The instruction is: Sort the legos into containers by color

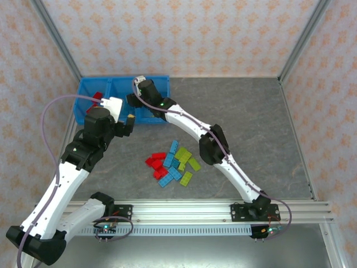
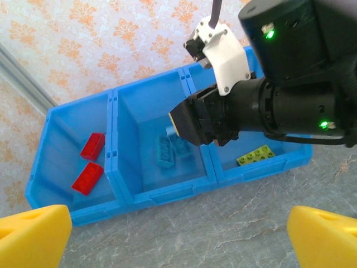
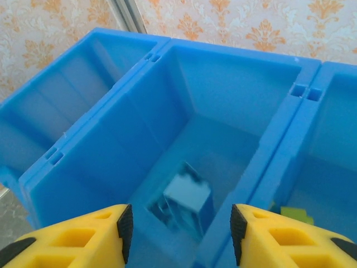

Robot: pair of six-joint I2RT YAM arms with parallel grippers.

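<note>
The containers (image 1: 89,89) are three joined blue bins at the back left. In the left wrist view the left bin holds two red legos (image 2: 92,146), the middle bin light blue legos (image 2: 170,149), and the right bin a lime green lego (image 2: 255,155). My right gripper (image 3: 178,231) hangs over the middle bin (image 3: 223,84), open, nothing between its pads. A blurred light blue brick (image 3: 187,192) lies below it inside that bin. My left gripper (image 2: 178,240) is open in front of the bins, over bare table. A pile of loose legos (image 1: 173,163) lies mid-table.
The right arm's wrist (image 2: 279,100) crosses above the middle and right bins, close in front of my left gripper. Patterned walls and metal frame rails (image 1: 56,44) close the table at the back and sides. Grey tabletop (image 1: 251,117) stretches to the right of the bins.
</note>
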